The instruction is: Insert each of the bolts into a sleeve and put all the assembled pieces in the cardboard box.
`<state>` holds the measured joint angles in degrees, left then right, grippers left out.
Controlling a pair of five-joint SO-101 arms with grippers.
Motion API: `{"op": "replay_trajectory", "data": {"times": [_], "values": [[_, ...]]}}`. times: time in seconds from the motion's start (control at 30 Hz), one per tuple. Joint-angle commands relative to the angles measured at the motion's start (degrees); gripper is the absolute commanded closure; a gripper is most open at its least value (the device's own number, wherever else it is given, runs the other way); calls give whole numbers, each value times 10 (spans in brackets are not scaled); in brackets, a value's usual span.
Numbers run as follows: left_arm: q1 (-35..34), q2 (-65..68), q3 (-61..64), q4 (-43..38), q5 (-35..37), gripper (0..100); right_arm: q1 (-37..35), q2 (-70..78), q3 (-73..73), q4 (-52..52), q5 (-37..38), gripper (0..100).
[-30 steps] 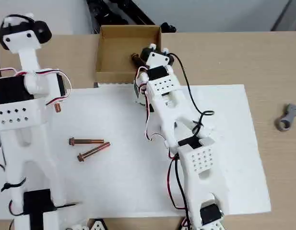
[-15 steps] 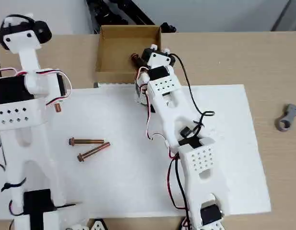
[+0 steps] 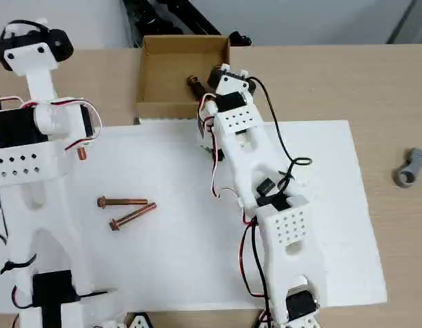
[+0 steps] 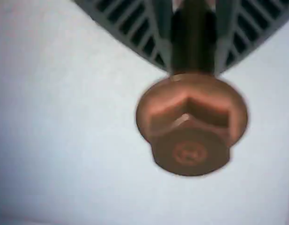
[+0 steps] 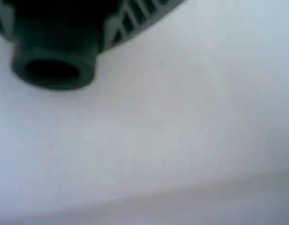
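Observation:
My left gripper is shut on the shank of a copper bolt, whose hex head hangs over the white sheet. From above, that bolt hangs below the left gripper at the sheet's left edge. My right gripper is shut on a dark sleeve whose open end faces the camera. In the high view the right gripper sits at the near right corner of the cardboard box, with a brown end sticking out over the box floor. Two loose bolts lie on the sheet.
The white sheet covers the middle of the wooden table. A grey part lies on the bare wood at the far right. Black equipment stands behind the box. The right arm stretches across the sheet's centre.
The right arm's wrist has shifted slightly to the right at the box corner. The left arm and the loose bolts have not moved.

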<state>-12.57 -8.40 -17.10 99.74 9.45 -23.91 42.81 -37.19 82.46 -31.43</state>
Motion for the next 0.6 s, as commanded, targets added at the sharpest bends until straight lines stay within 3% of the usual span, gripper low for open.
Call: {"op": "replay_trajectory", "data": {"times": [0.0,0.33,0.57], "values": [[-4,-32,-5,6,1,994,-6,-105,-9,22,19,987],[-2,-41,-6,6,1,994,-6,-392,-8,112,109,987],[38,-193,10,-17,-4,994,-5,-575,-4,126,178,990]]}}
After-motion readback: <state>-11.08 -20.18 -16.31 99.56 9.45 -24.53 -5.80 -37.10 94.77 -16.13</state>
